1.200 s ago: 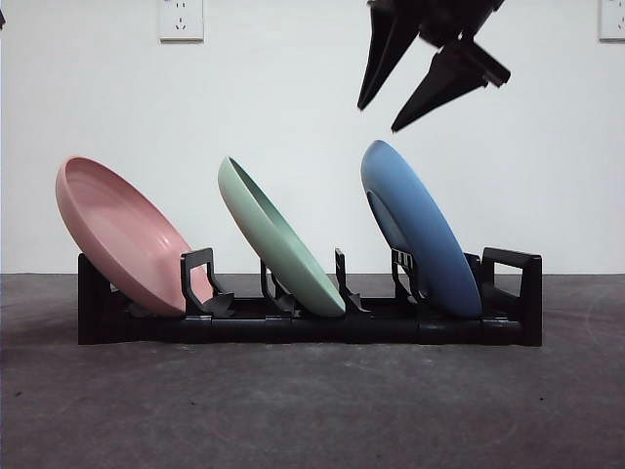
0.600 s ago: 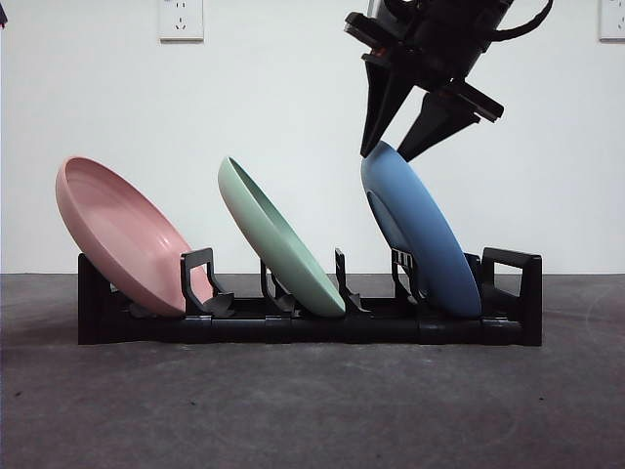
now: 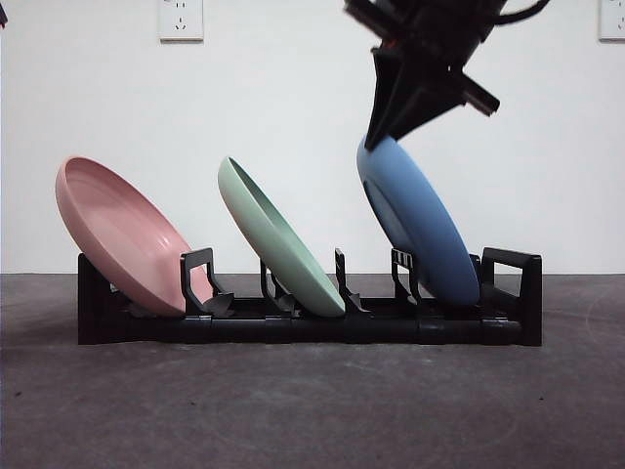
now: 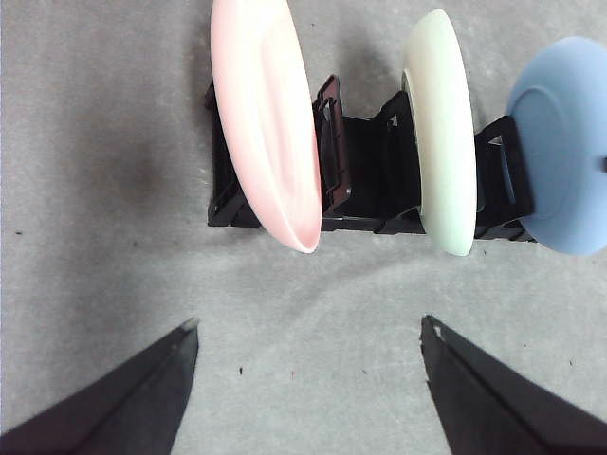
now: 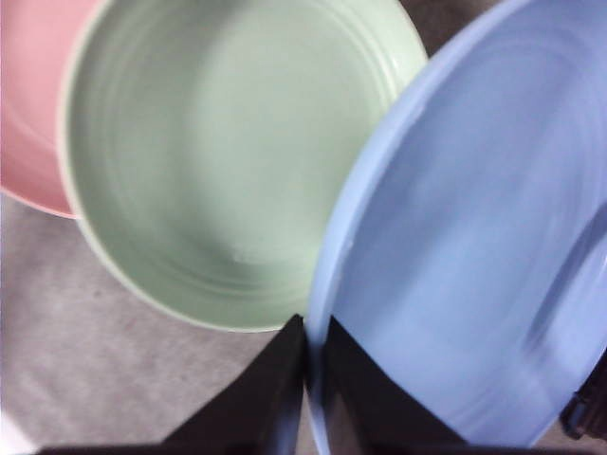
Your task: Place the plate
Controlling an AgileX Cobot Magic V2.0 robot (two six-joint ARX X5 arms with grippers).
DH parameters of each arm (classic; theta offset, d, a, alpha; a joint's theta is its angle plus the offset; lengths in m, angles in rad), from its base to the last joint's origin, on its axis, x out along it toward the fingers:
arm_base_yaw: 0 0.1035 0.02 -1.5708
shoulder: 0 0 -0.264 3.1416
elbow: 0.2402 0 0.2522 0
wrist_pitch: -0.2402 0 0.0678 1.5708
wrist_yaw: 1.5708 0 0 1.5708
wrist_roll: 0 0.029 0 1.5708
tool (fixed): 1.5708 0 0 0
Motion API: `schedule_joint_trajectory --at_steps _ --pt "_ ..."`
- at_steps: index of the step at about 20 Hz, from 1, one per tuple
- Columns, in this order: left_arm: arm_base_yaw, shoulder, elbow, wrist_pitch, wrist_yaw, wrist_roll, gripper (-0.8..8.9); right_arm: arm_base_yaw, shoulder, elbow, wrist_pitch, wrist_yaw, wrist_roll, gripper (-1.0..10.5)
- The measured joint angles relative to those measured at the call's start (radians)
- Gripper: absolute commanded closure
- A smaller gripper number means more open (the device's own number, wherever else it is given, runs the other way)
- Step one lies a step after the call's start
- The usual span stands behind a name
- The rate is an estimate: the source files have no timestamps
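Three plates lean in a black rack [image 3: 508, 293]: a pink plate [image 3: 122, 234] at the left, a green plate [image 3: 278, 239] in the middle and a blue plate [image 3: 415, 220] at the right. My right gripper [image 3: 376, 140] comes down from above and is shut on the blue plate's top rim, as its wrist view shows [image 5: 311, 365]. The green plate [image 5: 228, 161] and the blue plate [image 5: 474, 237] fill that view. My left gripper [image 4: 308, 332] is open and empty, well back from the rack [image 4: 360, 180], over bare table.
The rack stands on a grey table [image 3: 293, 401] before a white wall with outlets [image 3: 181, 18]. The left wrist view shows the pink plate [image 4: 266, 114], green plate [image 4: 446, 123] and blue plate [image 4: 560, 142] side by side in the rack.
My right gripper came down from above the blue plate, its open jaws closed on the plate's top rim, and the plate shifted slightly up and left.
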Motion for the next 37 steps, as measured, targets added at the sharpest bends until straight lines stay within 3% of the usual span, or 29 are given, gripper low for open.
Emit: schedule_joint_trajectory --at_steps 6,9,11,14,16,23,28,32,37 --pt "0.0 0.0 0.0 0.0 0.0 0.0 4.38 0.007 -0.077 0.141 -0.097 -0.055 -0.016 9.3" --pt "0.0 0.0 0.0 0.0 0.0 0.0 4.38 0.04 -0.125 0.16 -0.105 -0.052 -0.063 9.3" --pt "0.0 0.0 0.0 0.0 0.0 0.0 4.38 0.072 -0.161 0.16 -0.112 0.002 -0.101 9.3" --pt "0.0 0.0 0.0 0.0 0.0 0.0 4.38 0.138 -0.24 0.137 -0.078 0.188 -0.159 9.3" --pt "0.0 0.0 0.0 0.0 0.0 0.0 4.38 0.183 -0.322 0.056 -0.007 0.285 -0.19 9.3" --pt "0.0 0.0 0.0 0.001 0.0 0.0 4.38 0.322 -0.636 -0.385 0.177 0.313 -0.26 9.3" --pt "0.0 0.0 0.0 0.001 0.0 0.0 4.38 0.482 -0.85 -0.619 0.175 0.508 -0.271 9.3" --pt "0.0 0.0 0.0 0.001 0.0 0.0 4.38 0.617 -0.926 -0.731 0.047 0.53 -0.266 9.3" --pt "0.0 0.0 0.0 0.001 0.0 0.0 4.38 0.801 -0.856 -0.755 -0.023 0.607 -0.247 9.3"
